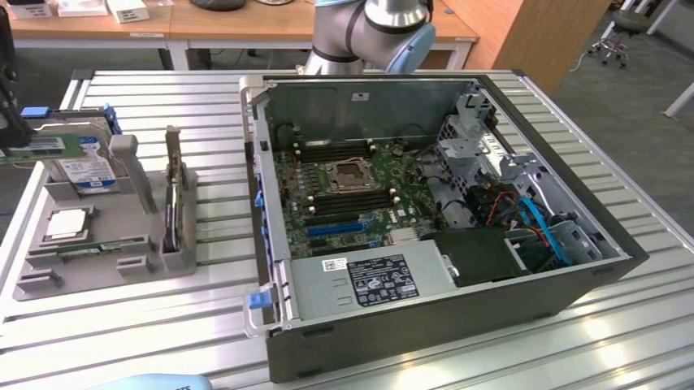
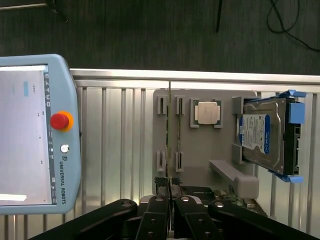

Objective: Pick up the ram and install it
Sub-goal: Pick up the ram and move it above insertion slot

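Observation:
The ram [image 1: 54, 147] is a green stick with a white sticker, held level above the grey parts tray [image 1: 162, 260] at the exterior view's far left. My gripper [image 1: 13, 140] is shut on it. In the wrist view the ram [image 2: 170, 140] shows edge-on as a thin line running out from between my shut fingers [image 2: 159, 197], and my gripper [image 2: 170, 189] hangs over the tray's empty slot holders [image 2: 161, 106]. The open computer case [image 1: 271, 349] lies on the exterior view's right. Its motherboard [image 1: 325, 231] faces up, with dark memory slots [image 1: 347, 203] beside the CPU socket [image 1: 353, 175].
The tray also carries a blue-labelled hard drive [image 1: 89, 169] [image 2: 262, 135], a square silver CPU [image 1: 65, 223] [image 2: 207, 112] and a thin dark upright piece [image 1: 171, 191]. A teach pendant [image 2: 35, 135] lies on the slatted metal table [image 1: 162, 325] near the tray. The arm's base [image 1: 369, 32] stands behind the case.

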You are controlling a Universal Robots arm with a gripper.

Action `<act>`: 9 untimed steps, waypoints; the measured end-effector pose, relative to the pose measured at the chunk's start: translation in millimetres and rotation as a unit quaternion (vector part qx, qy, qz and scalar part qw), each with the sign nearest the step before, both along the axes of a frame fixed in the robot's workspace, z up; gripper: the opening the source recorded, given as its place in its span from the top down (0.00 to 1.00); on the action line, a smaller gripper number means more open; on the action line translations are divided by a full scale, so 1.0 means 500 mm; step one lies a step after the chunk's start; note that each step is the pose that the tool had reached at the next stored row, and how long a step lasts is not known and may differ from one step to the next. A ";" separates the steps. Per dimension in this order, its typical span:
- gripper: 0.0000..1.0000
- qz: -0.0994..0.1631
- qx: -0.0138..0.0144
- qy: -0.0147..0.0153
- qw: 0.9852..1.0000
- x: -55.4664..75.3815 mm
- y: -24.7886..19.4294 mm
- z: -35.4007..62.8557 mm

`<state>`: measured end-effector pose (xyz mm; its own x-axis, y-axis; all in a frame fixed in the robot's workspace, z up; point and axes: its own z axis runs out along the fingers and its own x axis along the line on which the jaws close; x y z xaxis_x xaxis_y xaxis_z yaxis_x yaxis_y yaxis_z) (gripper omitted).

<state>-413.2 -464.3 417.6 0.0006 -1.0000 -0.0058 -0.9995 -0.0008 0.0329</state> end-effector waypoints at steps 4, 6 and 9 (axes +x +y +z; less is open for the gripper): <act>0.88 0.000 0.000 0.000 1.000 0.013 0.0000 0.000; 0.88 0.000 0.000 0.000 1.000 0.020 0.0000 0.000; 0.88 0.000 0.000 0.000 1.000 0.032 -0.0001 0.000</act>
<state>-397.0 -464.3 417.6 0.0007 -1.0000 -0.0058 -0.9995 -0.0008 0.0328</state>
